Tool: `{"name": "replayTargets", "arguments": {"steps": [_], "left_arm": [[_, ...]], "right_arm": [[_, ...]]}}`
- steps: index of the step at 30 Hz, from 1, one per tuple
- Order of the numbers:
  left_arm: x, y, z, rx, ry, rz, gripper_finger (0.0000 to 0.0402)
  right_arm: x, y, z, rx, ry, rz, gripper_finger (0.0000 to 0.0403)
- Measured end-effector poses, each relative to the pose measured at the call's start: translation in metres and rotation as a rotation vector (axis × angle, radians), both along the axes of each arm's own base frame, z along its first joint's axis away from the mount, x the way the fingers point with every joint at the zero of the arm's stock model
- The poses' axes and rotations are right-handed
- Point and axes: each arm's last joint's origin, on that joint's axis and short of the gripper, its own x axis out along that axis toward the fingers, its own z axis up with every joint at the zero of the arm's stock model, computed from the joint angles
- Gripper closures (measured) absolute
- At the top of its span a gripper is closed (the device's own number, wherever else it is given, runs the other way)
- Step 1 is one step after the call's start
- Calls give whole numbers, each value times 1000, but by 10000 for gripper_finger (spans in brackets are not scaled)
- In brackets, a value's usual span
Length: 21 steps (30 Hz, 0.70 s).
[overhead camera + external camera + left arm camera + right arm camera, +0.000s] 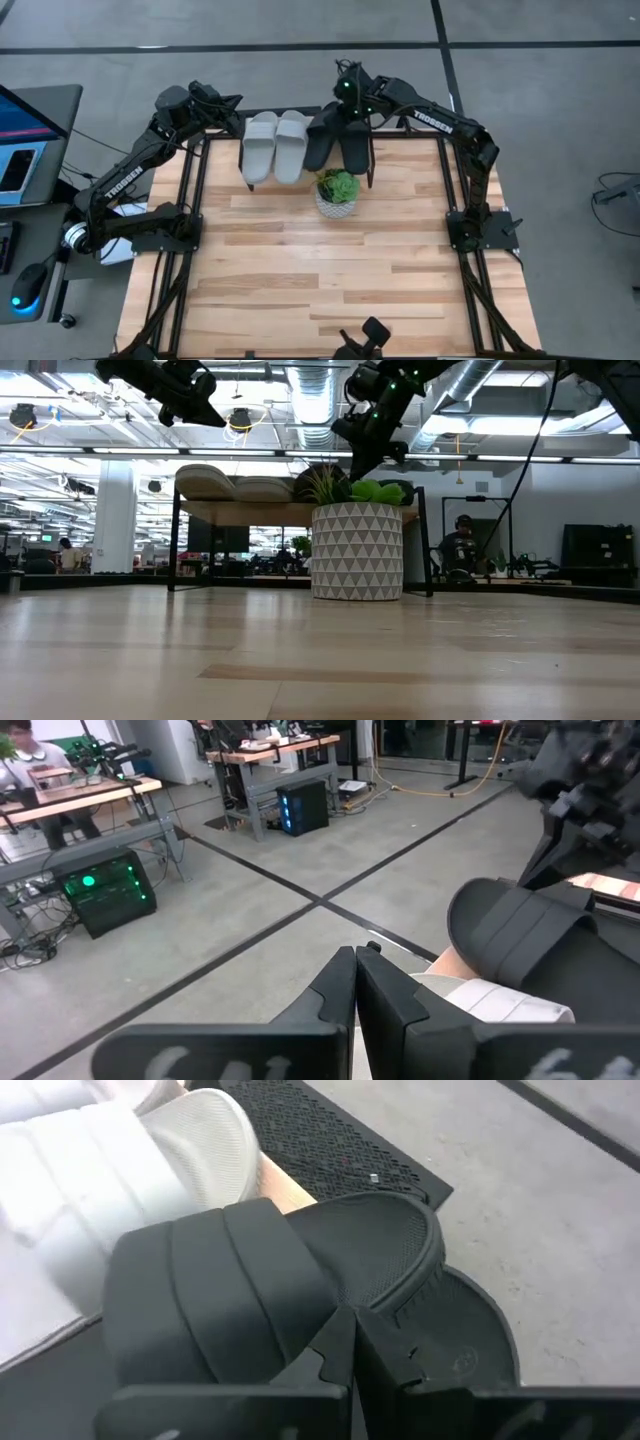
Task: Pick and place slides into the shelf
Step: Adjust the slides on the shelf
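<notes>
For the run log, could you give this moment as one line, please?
slides: all four on shelf | left gripper: shut, empty | right gripper: shut, above black slide

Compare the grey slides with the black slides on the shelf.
Colour: the grey slides are light, the black slides dark. Place: from above, the grey slides lie toward the left arm, the black slides toward the right arm. Shared: both pairs rest on the shelf, side by side.

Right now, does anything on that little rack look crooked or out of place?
Yes: the two black slides are untidy. One lies askew, partly overlapping the other, while the grey slides sit neatly side by side on the shelf. The right claw hovers shut above the black ones.
</notes>
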Motion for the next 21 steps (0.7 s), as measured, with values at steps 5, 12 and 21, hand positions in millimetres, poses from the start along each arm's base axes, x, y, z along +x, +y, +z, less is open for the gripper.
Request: {"name": "replayTargets", "arguments": {"steps": [5,12,21], "left_arm": [[0,0,0,0,0,0,401],[0,0,0,1,-1,0,401],[0,0,0,1,-1,0,401]], "right_arm": [[3,13,18,-44,-10,11,403],[1,19,40,-107,-20,20,403],[11,40,38,-15,-51,96,403]]}}
